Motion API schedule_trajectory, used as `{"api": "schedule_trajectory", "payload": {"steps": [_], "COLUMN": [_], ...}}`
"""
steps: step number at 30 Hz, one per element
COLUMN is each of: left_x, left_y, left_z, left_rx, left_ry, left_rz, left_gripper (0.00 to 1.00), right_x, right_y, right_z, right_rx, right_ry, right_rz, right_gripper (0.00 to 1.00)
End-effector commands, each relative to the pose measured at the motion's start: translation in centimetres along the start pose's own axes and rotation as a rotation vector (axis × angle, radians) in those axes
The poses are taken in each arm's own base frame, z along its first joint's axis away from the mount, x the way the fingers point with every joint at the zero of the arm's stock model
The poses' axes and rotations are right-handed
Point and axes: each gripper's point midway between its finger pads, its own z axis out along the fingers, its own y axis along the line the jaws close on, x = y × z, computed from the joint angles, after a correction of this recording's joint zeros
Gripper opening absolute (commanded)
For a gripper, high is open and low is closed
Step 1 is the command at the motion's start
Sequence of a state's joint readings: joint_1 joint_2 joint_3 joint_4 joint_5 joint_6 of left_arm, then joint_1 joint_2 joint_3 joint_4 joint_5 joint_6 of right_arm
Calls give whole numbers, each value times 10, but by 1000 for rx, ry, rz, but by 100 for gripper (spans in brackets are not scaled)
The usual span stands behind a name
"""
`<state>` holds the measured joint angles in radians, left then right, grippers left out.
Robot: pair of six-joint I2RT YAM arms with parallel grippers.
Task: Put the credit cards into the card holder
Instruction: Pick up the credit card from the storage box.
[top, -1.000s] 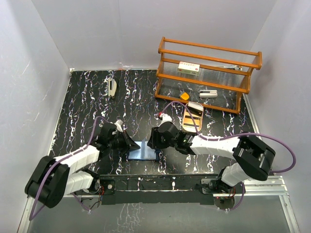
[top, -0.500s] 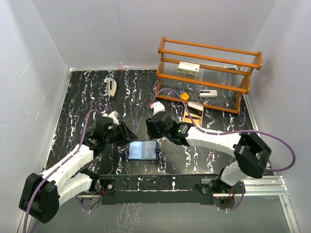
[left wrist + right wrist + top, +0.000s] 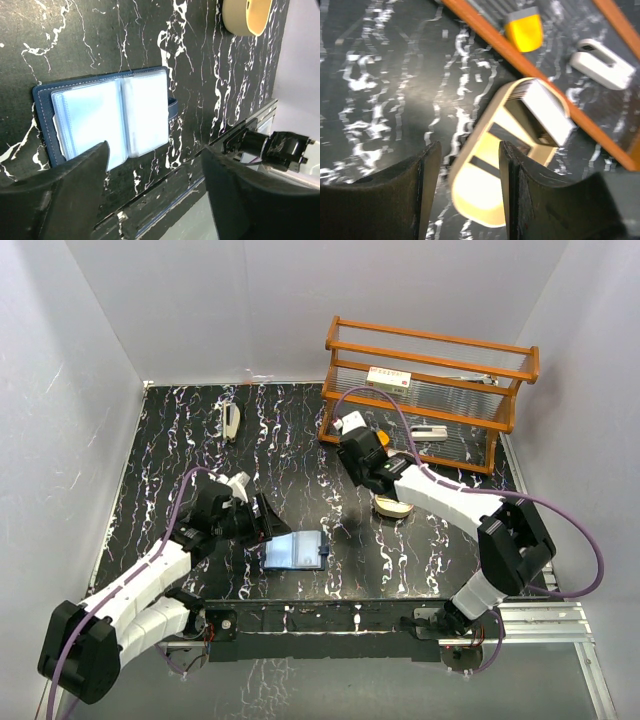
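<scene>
Left wrist view: the card holder lies open on the black table, with the left gripper spread empty above it. The right gripper, also spread, hovers over the gold tray holding the credit cards. They look thin, stiff and slick; I'd pinch their raised end.

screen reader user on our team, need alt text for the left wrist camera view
A navy card holder lies open on the black marbled table, its pale sleeves facing up. The left claw, open and empty, fills the bottom of the frame, and a tan oval tray shows at the top edge.
</scene>
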<state>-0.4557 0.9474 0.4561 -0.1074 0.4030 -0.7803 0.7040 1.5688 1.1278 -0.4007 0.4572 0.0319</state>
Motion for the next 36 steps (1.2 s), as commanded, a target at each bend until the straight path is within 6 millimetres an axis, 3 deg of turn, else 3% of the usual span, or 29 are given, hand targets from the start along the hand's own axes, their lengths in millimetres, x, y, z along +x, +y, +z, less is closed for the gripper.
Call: {"api": "schedule_trajectory", "payload": {"steps": [1,2,3,8,14,27,36], "left_x": [6,5,4,-6,-9,-6,-8], "left_y": [-8,-10,-14,-22,-28,-18,-16], "left_z": [-7,-7,-9,-19,-29,-35,-35], "left_rx": [24,28,32,14,5,-28,-46], "left_ry": [41,47,51,35,29,-6,-18], "left_rz": [28,33,42,82,100,79,79], "left_gripper": [82,96,98,99,99,99,99], "right_x": [-19,-17,-12,7,21,35,45], "right_y": [-47,-55,-60,-95,-110,-107,-118], "right_z": [2,5,9,26,40,64,74], "right_rx": [143,159,152,180,172,175,253], "right_ry": [-27,-21,-4,99,127,173,215], "right_rz": [-148,-168,-197,-223,-270,-354,-387], "right_gripper": [48,48,48,53,55,55,51]}}
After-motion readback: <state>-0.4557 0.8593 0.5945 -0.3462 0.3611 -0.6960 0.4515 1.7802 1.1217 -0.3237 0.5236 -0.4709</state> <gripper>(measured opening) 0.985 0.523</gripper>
